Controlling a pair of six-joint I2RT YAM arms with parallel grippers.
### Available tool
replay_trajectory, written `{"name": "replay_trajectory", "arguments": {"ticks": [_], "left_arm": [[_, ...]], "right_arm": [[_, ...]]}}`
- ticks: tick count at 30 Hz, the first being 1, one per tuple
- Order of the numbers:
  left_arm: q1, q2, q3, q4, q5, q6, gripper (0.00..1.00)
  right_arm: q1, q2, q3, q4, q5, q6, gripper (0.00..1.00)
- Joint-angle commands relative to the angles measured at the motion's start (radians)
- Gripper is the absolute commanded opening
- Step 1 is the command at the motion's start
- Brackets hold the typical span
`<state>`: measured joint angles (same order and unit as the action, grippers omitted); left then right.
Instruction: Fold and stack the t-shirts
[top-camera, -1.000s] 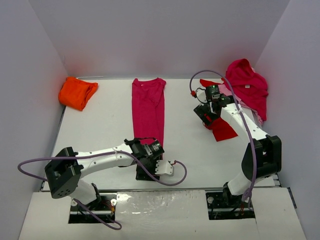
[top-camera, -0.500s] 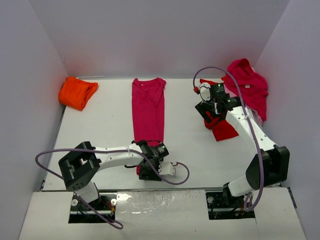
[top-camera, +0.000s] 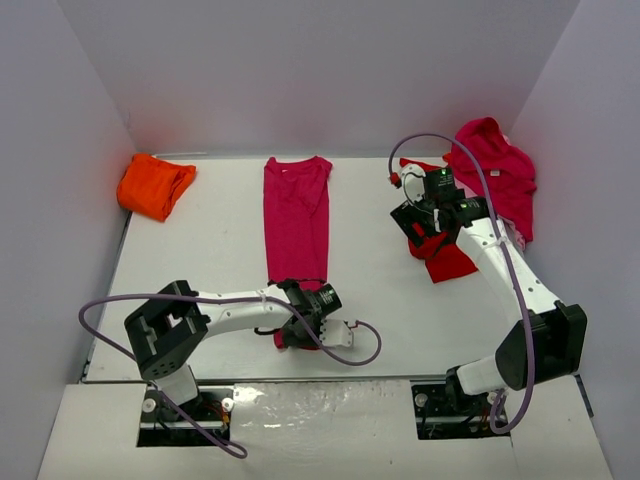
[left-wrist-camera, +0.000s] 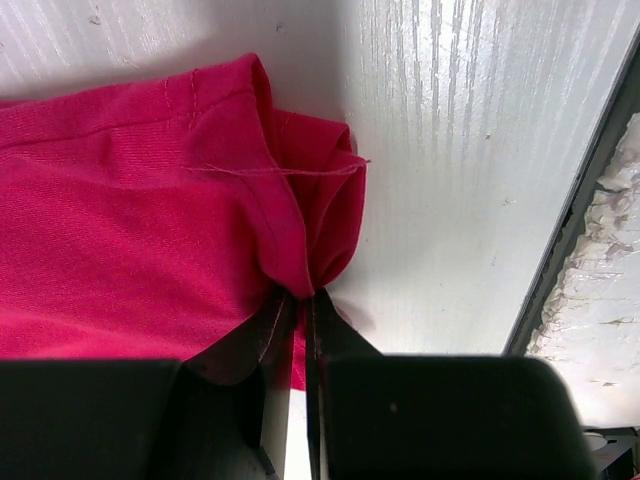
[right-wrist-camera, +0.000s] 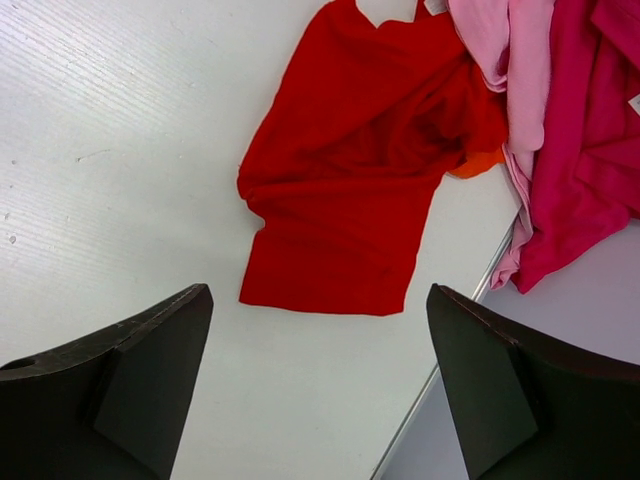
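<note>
A magenta-crimson t-shirt (top-camera: 297, 215) lies as a long narrow strip down the middle of the table. At its near end my left gripper (top-camera: 286, 337) is shut on the bunched hem corner. In the left wrist view the cloth (left-wrist-camera: 150, 230) puckers into the closed left gripper (left-wrist-camera: 300, 300). My right gripper (top-camera: 425, 226) hangs open above a bright red t-shirt (top-camera: 446, 258). The right wrist view shows the red t-shirt (right-wrist-camera: 350, 210) lying flat beyond the right gripper (right-wrist-camera: 318, 300), with nothing between the fingers.
An orange t-shirt (top-camera: 153, 185) lies crumpled at the far left corner. A heap of magenta cloth (top-camera: 495, 175) sits at the far right over a light pink t-shirt (right-wrist-camera: 510, 60). The table's right edge (right-wrist-camera: 470, 310) runs close beside the red shirt.
My left gripper has closed on the magenta shirt's near hem, and its arm has drawn in a little. The right arm has drifted slightly farther back, jaws still open.
</note>
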<state>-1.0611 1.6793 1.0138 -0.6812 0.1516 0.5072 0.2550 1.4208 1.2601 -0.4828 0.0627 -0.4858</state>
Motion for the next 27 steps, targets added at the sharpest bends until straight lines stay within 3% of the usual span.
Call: {"name": "replay_trajectory", "arguments": {"ticks": [1,7,12,27], "left_arm": [[0.000,0.013,-0.019,0.005,0.034,0.009,0.00],[-0.002,-0.068,0.131,-0.318,0.156,0.064,0.00],[-0.035,-0.177,0.174,-0.423,0.113,0.069,0.00],[0.021,-0.227,0.292,-0.601,0.273,0.111,0.00]], "right_arm": [[-0.003,-0.045,-0.007,0.009,-0.015,0.007,0.86],[-0.002,-0.027,0.003,0.007,0.005,0.007,0.86],[0.000,-0.014,0.013,0.006,-0.011,0.012,0.86],[0.007,-0.020,-0.002,0.003,-0.014,0.014,0.86]]}}
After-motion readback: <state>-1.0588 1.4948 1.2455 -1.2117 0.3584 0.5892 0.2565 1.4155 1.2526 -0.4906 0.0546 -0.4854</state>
